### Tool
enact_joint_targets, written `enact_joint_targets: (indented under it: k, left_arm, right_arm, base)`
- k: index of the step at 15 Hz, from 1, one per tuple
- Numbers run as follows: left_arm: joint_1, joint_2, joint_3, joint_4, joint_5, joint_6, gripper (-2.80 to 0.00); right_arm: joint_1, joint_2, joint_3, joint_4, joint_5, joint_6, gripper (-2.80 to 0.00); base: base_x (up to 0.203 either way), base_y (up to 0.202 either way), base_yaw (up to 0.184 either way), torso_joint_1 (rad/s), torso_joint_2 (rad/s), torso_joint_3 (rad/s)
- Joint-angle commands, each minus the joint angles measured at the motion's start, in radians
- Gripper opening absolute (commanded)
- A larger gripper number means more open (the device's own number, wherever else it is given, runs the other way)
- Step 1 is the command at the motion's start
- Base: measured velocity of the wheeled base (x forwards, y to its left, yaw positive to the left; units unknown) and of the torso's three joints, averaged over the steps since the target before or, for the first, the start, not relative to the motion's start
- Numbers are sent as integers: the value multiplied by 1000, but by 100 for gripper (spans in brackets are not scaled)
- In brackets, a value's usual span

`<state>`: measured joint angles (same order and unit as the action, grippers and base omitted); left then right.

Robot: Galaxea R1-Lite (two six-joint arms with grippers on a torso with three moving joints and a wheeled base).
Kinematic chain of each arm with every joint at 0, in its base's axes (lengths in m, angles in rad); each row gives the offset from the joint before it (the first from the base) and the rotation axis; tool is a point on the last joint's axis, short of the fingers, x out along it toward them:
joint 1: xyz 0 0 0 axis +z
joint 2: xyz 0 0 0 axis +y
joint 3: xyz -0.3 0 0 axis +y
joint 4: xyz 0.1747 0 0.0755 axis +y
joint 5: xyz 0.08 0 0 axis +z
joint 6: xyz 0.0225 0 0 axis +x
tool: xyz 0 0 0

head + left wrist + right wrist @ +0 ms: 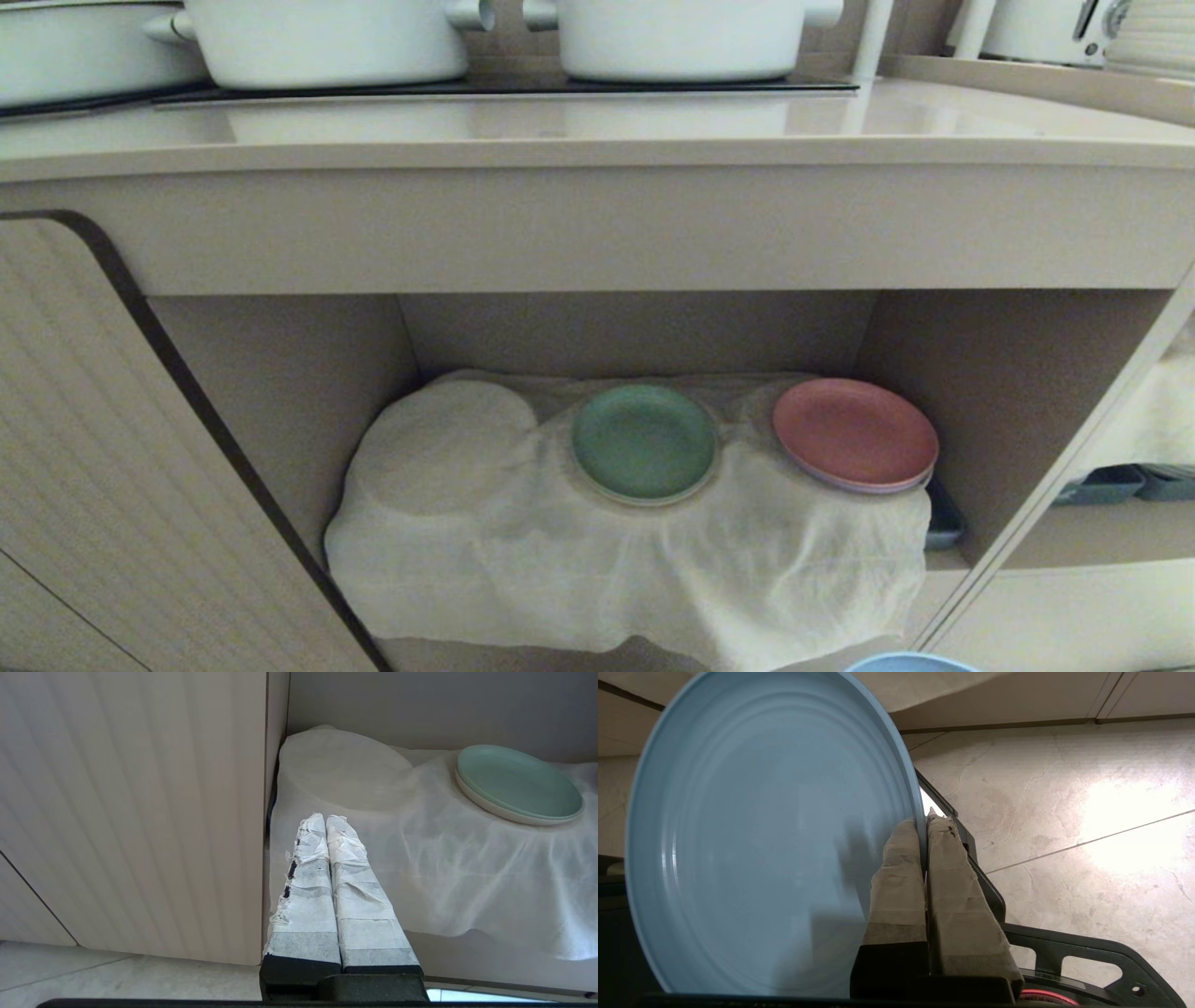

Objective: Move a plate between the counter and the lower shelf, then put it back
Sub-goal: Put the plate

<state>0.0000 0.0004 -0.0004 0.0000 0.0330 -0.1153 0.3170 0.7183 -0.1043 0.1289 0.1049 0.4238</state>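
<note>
Plate (761,849) rim between pinching right fingers (896,877) — head view only a sliver; left fingers (345,877) closed, empty.

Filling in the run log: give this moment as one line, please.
right gripper: shut on small round light-blue plate, off the shelf | left gripper: shut, idle by white cloth | green plate, pink plate: on cloth

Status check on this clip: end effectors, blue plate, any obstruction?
Right end effector shut on the plate rim, low in front of the lower shelf. Left end effector shut, empty. Green plate and pink plate occupy the cloth.
</note>
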Motion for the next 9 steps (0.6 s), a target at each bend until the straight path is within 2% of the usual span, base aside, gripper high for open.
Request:
enact_joint_targets:
  k: [1, 9]
  left_arm:
    - [0, 0, -1, 0, 1, -1, -280]
    - [0, 0, -1, 0, 1, -1, -280]
  right_arm:
    - [1, 0, 0, 1, 1, 3, -280]
    - [1, -2, -3, 3, 12, 7, -280]
  base:
    - [0, 0, 0, 0, 0, 0]
    - [0, 0, 0, 0, 0, 0]
